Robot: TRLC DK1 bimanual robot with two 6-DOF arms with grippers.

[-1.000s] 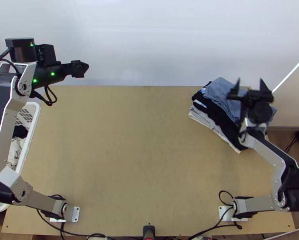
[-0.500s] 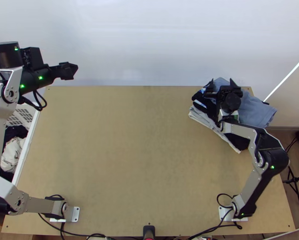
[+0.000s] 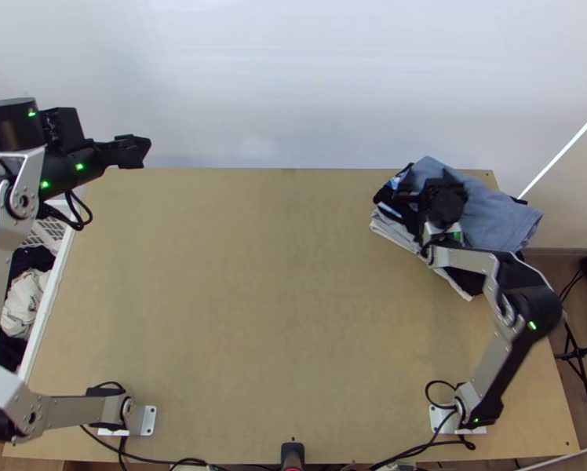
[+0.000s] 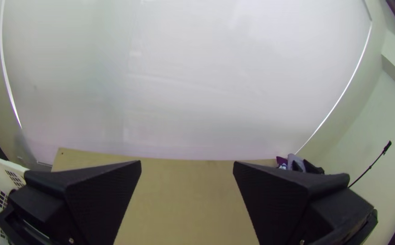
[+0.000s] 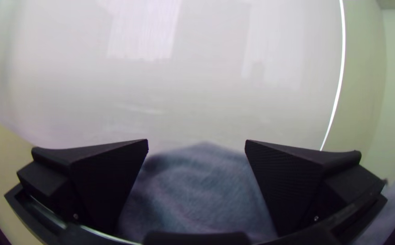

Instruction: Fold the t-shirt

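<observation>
My right gripper (image 3: pixel 428 188) is low over the pile of folded clothes at the table's back right. The blue-grey garment (image 3: pixel 494 216) lies on top of that pile, partly under the gripper. In the right wrist view the right gripper (image 5: pixel 196 145) stands open, with blue-grey cloth (image 5: pixel 197 190) between and below its fingers, not pinched. My left gripper (image 3: pixel 140 151) is beyond the table's back left corner, above the surface. Its two fingers stand wide apart in the left wrist view, the left gripper (image 4: pixel 187 165) holding nothing.
A white basket (image 3: pixel 46 302) with dark and light clothes stands at the table's left edge, partly under the left arm. Dark and white folded cloths (image 3: pixel 391 228) lie beneath the blue-grey one. A pale wall (image 3: pixel 293 78) rises behind the table (image 3: pixel 254 298).
The right gripper has moved left across the pile and lowered onto it; the blue-grey cloth's back edge has shifted slightly. The left arm has swung a little left and come slightly nearer.
</observation>
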